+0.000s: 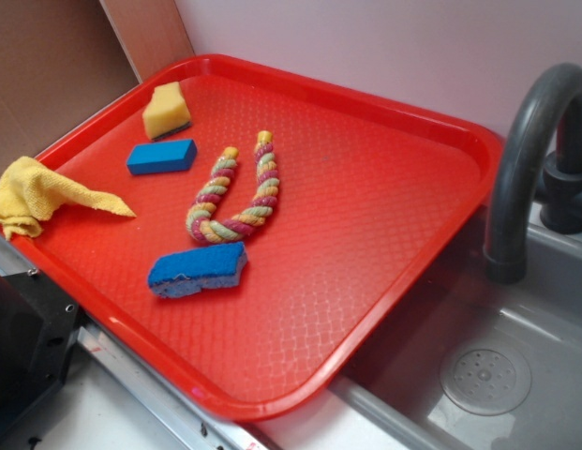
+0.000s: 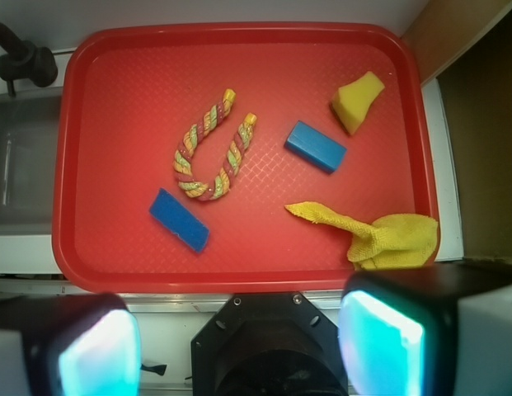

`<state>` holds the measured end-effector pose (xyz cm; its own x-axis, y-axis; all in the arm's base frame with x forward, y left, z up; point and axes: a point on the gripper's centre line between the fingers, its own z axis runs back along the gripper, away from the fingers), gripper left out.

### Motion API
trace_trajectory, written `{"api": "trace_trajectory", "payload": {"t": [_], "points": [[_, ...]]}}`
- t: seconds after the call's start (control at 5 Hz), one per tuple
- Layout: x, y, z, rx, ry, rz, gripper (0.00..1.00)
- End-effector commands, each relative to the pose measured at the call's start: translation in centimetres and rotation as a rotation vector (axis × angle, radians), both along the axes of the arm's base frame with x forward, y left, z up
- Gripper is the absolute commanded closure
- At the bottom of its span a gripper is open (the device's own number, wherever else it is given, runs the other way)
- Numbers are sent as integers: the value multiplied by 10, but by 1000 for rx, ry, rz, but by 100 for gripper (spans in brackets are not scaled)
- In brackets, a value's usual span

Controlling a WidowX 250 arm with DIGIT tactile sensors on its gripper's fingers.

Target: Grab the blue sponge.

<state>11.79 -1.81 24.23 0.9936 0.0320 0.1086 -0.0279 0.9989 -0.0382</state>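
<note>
The blue sponge (image 1: 197,269) lies flat on the red tray (image 1: 365,216), near its front edge, with its rough blue top up and a paler layer below. In the wrist view the blue sponge (image 2: 179,219) sits at the lower left of the tray (image 2: 321,66). My gripper (image 2: 239,351) hangs high above the tray's near rim. It is open wide, with both pale pads (image 2: 99,355) far apart and nothing between them. The exterior view does not show the gripper.
Also on the tray are a smaller solid blue block (image 1: 161,157) (image 2: 315,147), a yellow sponge wedge (image 1: 167,110), a U-shaped coloured rope (image 1: 236,192) just beyond the sponge, and a yellow cloth (image 1: 37,195) over the left rim. A dark faucet (image 1: 529,150) and grey sink (image 1: 497,375) stand right.
</note>
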Motion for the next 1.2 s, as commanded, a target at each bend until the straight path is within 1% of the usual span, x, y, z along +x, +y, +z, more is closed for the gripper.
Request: {"api": "trace_trajectory", "payload": {"t": [0.0,0.2,0.4,0.6,0.8,1.0], "points": [[0,0,0,0,0,0,0],[14,-13,-15,144,-19,-186,0],[25,-27,-32,74,-62,-434,0],[27,-42,-46,28,-71,-573,0],[27,-43,-59,-15,-55,-608,0],[30,-53,-85,-76,-9,-658,0]]}}
